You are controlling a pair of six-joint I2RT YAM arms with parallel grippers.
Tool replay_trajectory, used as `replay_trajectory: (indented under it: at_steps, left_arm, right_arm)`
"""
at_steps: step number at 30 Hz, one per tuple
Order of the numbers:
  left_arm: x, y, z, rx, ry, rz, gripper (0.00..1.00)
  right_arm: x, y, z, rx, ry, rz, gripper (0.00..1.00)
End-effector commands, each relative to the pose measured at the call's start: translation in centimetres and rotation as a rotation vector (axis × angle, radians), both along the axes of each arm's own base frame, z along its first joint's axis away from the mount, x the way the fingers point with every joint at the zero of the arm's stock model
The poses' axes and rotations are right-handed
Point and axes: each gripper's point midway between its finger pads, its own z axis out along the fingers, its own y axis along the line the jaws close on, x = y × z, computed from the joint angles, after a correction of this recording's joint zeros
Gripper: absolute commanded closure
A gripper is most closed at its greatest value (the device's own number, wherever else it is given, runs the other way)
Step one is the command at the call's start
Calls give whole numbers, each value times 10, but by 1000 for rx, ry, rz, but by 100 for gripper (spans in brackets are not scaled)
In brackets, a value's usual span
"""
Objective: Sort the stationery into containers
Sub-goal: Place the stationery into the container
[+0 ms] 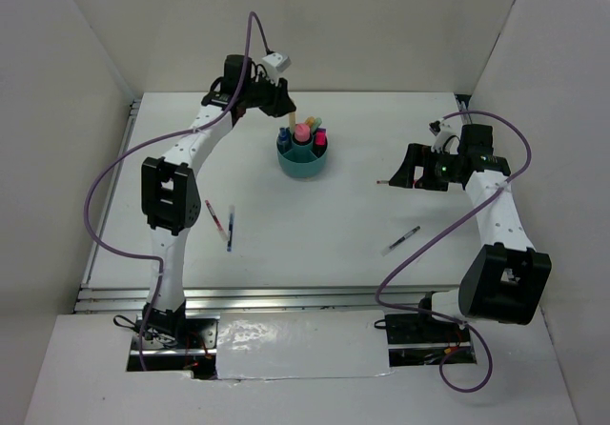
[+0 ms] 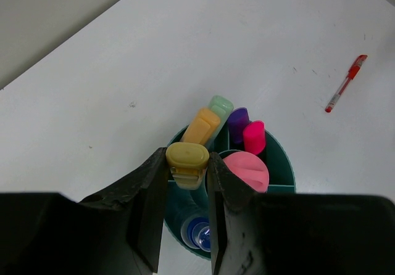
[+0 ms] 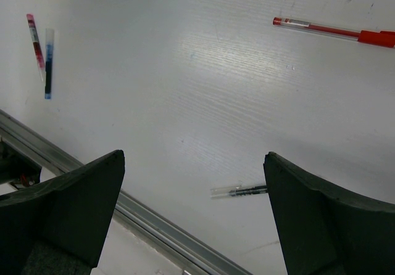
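Observation:
The round teal organizer (image 1: 303, 165) stands at the table's middle back. In the left wrist view its rim (image 2: 285, 158) rings an orange marker (image 2: 200, 126), a green marker (image 2: 220, 106), a purple marker (image 2: 238, 117), a pink marker (image 2: 253, 137), a round pink cap (image 2: 247, 171) and a blue-capped bottle (image 2: 199, 232). My left gripper (image 2: 187, 164) is shut on a yellow marker (image 2: 187, 156), upright over the organizer (image 1: 286, 116); its lower end is hidden. My right gripper (image 3: 192, 158) is open and empty above a black pen (image 3: 241, 191).
A red pen (image 3: 336, 31) lies by the right gripper (image 1: 402, 172) and shows in the left wrist view (image 2: 345, 84). The black pen (image 1: 401, 240) lies front right. A red pen (image 1: 217, 217) and a blue pen (image 1: 231, 227) lie front left. A metal rail (image 3: 154, 225) runs along the near edge.

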Motion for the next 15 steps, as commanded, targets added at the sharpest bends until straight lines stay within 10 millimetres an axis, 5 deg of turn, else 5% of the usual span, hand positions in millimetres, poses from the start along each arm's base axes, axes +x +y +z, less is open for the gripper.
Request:
replay_trajectory:
  at_steps: [1, 15]
  left_arm:
    - [1, -10, 30, -34, -71, -24, 100]
    - [7, -10, 39, -26, -110, -12, 100]
  right_arm:
    - [5, 0, 6, -4, -29, 10, 0]
    - [7, -1, 3, -2, -20, 13, 0]
